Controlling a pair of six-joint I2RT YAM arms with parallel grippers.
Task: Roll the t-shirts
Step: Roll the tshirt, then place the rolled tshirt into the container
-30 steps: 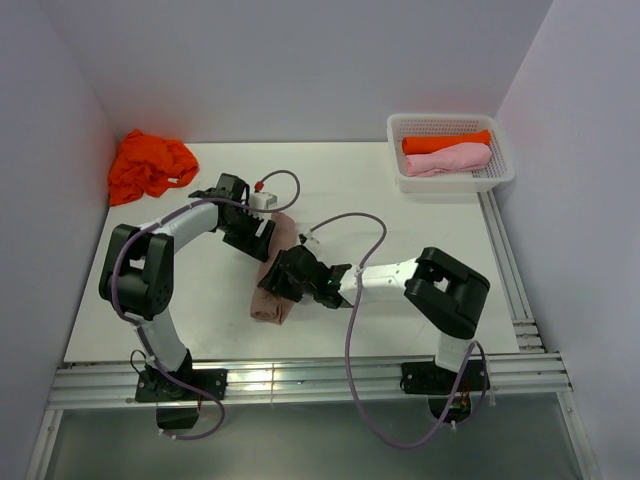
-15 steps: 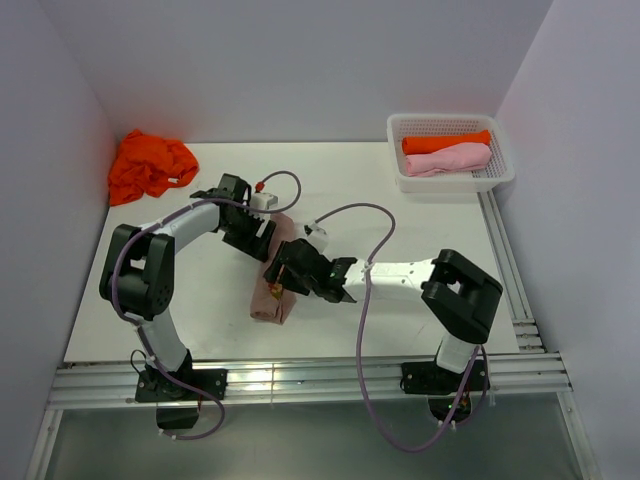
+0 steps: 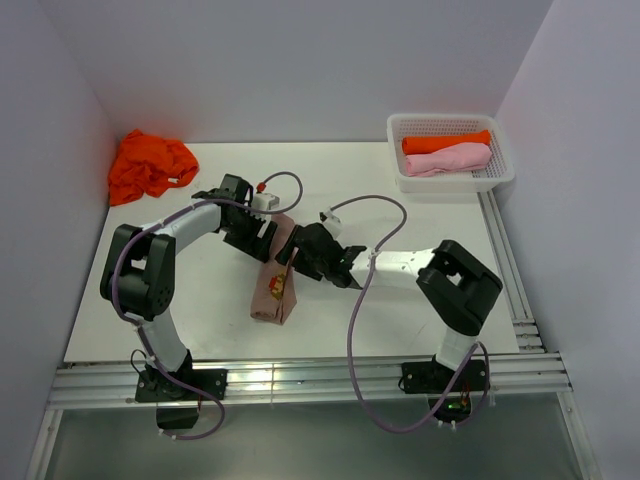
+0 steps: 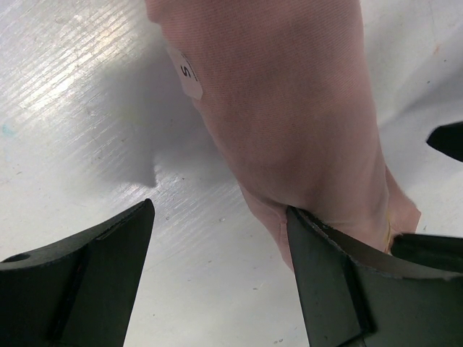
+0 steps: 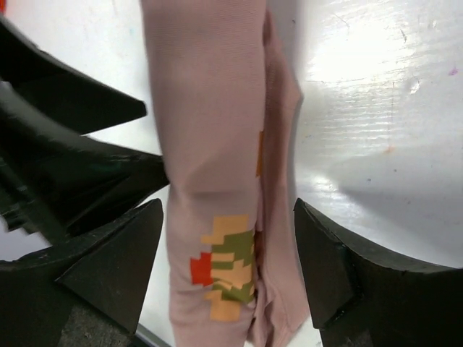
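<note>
Though soft, tubular pinkish-brown t-shirt (image 3: 270,300)

The top camera looks down from above the near edge over the whole table (image 3: 200,300). Both wrist cameras face down, close on the same pinkish shirt (image 4: 289,108).

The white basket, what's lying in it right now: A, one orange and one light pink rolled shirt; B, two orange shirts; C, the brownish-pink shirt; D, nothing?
A: the basket holds an orange roll with a light pink roll beside it.
</note>
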